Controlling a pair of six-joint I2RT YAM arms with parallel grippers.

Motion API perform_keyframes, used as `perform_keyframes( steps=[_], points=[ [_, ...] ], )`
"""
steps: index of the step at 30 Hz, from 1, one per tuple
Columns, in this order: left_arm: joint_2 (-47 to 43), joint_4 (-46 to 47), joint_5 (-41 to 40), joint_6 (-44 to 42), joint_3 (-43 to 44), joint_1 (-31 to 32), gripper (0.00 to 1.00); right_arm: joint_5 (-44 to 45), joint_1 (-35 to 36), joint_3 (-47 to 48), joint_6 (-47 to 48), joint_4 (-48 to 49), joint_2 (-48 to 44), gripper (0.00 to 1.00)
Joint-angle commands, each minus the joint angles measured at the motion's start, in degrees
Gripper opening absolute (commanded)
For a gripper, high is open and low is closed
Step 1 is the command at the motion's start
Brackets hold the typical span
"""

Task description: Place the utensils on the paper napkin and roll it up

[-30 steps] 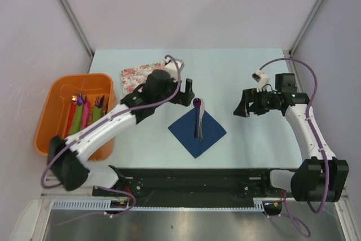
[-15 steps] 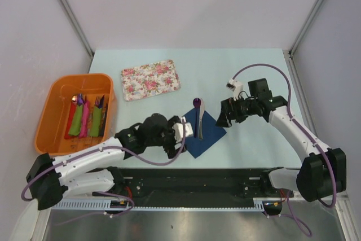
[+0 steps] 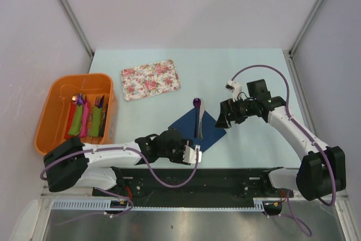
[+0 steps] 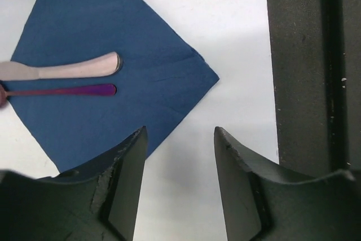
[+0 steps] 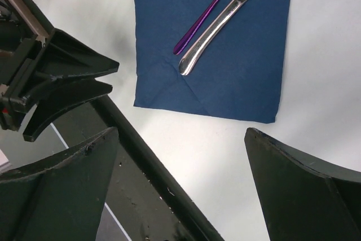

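Left wrist: L jaws spread by napkin edge; R jaws spread, prob. clear.

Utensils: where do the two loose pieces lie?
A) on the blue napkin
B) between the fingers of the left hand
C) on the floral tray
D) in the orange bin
A: the left wrist view shows both utensils lying side by side on the napkin.

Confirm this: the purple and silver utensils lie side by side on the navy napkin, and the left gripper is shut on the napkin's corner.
Wrong on the gripper. The left wrist view shows the left gripper open, jaws apart, only table between them. The purple utensil and silver utensil do lie side by side on the navy napkin.
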State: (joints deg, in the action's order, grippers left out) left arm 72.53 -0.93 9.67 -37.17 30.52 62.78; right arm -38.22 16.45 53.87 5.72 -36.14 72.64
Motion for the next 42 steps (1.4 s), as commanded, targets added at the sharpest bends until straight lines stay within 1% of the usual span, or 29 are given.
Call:
perform_keyframes(
  steps=[1,4,9,10,16,25,30,36,42],
  points=[
    [1.6,6.8,-0.5,-4.8,-1.1,2.5,0.54,-0.5,-0.2,1.7,0.6,0.5,0.1,1.00],
    [4.0,7.2,-1.9,-4.6,-0.6,4.9,0.51,0.0,-0.6,2.3,0.7,0.1,0.7,1.00],
    [6.5,9.4,-4.1,-6.2,-0.6,6.8,0.49,-0.5,-1.9,2.5,1.1,-0.9,1.3,1.00],
    [7.4,9.5,-4.4,-6.5,-0.6,7.2,0.47,-0.5,-1.9,2.4,1.1,-0.9,1.3,1.00],
    [9.7,11.5,-5.4,-7.4,-0.4,7.8,0.41,-0.7,-2.4,2.7,1.1,-1.2,1.6,1.00],
    [14.3,13.9,-7.5,-6.5,0.9,9.7,0.38,-0.8,-2.6,2.9,1.7,-1.7,2.4,1.00],
    [14.3,15.0,-8.4,-5.6,1.2,9.7,0.29,-0.6,-2.7,3.0,1.8,-2.0,2.6,1.00],
    [12.5,12.4,-8.0,-4.2,2.3,9.7,0.17,-0.9,-2.7,3.2,1.7,-2.0,2.9,1.00],
    [10.9,8.2,-6.8,-2.3,5.4,8.6,0.05,-1.2,-2.7,3.3,1.6,-2.1,3.1,1.00]
  ],
)
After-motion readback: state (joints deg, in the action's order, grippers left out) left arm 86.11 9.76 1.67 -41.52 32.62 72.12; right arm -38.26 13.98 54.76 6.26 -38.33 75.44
